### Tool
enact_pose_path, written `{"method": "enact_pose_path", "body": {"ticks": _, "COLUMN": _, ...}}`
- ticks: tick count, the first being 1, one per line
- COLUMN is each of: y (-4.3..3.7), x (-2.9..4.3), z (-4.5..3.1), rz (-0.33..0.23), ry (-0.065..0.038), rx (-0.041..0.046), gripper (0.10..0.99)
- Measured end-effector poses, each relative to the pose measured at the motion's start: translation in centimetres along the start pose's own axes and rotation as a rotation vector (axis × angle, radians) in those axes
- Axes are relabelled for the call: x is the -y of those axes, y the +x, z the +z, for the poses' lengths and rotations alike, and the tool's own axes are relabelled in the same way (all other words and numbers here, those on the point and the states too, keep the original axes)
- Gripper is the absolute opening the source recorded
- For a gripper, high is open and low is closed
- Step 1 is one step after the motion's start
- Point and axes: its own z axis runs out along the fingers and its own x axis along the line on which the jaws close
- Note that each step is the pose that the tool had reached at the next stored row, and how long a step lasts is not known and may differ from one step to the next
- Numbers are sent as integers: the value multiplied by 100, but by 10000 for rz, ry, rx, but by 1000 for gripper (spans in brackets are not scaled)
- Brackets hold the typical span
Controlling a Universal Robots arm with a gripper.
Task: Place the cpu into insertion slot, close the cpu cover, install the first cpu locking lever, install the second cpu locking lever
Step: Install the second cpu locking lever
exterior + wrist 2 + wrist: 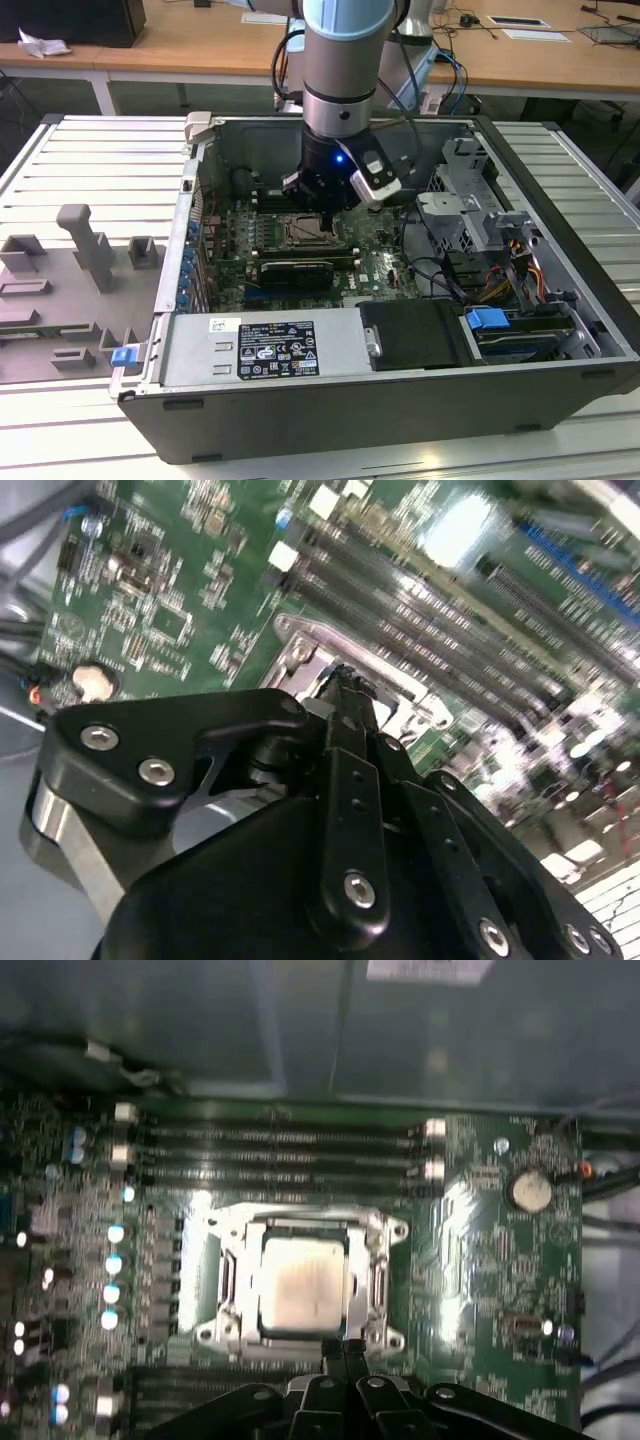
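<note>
Tool hangs inside the open computer case in the exterior view, just above the slot on the green board.

Second wrist view: tool w/ fingers pressed together, nothing between them, tips at the cover edge.

First wrist view: chip sits in the slot, cover down around it; tool at its rim.

Wooden desks stand behind a ribbed grey metal worktable.
</note>
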Motion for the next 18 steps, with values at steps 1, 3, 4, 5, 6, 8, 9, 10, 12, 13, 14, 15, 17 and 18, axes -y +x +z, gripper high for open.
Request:
{"method": "enact_pose_path", "body": {"ticks": 1, "y": 13, "x": 20, "z": -1, "rz": 2, "ry": -25, "rx": 1, "gripper": 106}}
{"method": "enact_pose_path", "body": {"ticks": 3, "y": 50, "x": 51, "z": -2, "rz": 3, "ry": -63, "rx": 4, "gripper": 106}}
{"method": "enact_pose_path", "body": {"ticks": 4, "y": 75, "x": 64, "z": -2, "rz": 2, "ry": -73, "rx": 4, "gripper": 106}}
{"method": "enact_pose_path", "body": {"ticks": 5, "y": 104, "x": 79, "z": -3, "rz": 3, "ry": -78, "rx": 4, "gripper": 106}}
{"method": "enact_pose_path", "body": {"ticks": 6, "y": 163, "x": 101, "z": -4, "rz": 3, "ry": -81, "rx": 4, "gripper": 106}}
{"method": "enact_pose_path", "body": {"ticks": 8, "y": 233, "x": 118, "z": -4, "rz": 2, "ry": -83, "rx": 4, "gripper": 106}}
{"method": "enact_pose_path", "body": {"ticks": 9, "y": 295, "x": 124, "z": 5, "rz": 4, "ry": -84, "rx": 5, "gripper": 106}}
{"method": "enact_pose_path", "body": {"ticks": 10, "y": 348, "x": 124, "z": 30, "rz": 2, "ry": -85, "rx": 5, "gripper": 106}}
{"method": "enact_pose_path", "body": {"ticks": 12, "y": 399, "x": 125, "z": 62, "rz": 4, "ry": -84, "rx": 5, "gripper": 106}}
{"method": "enact_pose_path", "body": {"ticks": 13, "y": 419, "x": 125, "z": 80, "rz": 5, "ry": -85, "rx": 5, "gripper": 106}}
{"method": "enact_pose_path", "body": {"ticks": 14, "y": 443, "x": 127, "z": 114, "rz": 3, "ry": -84, "rx": 5, "gripper": 106}}
{"method": "enact_pose_path", "body": {"ticks": 15, "y": 452, "x": 127, "z": 133, "rz": 3, "ry": -85, "rx": 5, "gripper": 106}}
{"method": "enact_pose_path", "body": {"ticks": 17, "y": 470, "x": 128, "z": 154, "rz": 4, "ry": -208, "rx": 9, "gripper": 106}}
{"method": "enact_pose_path", "body": {"ticks": 18, "y": 476, "x": 129, "z": 157, "rz": 8, "ry": -358, "rx": 17, "gripper": 106}}
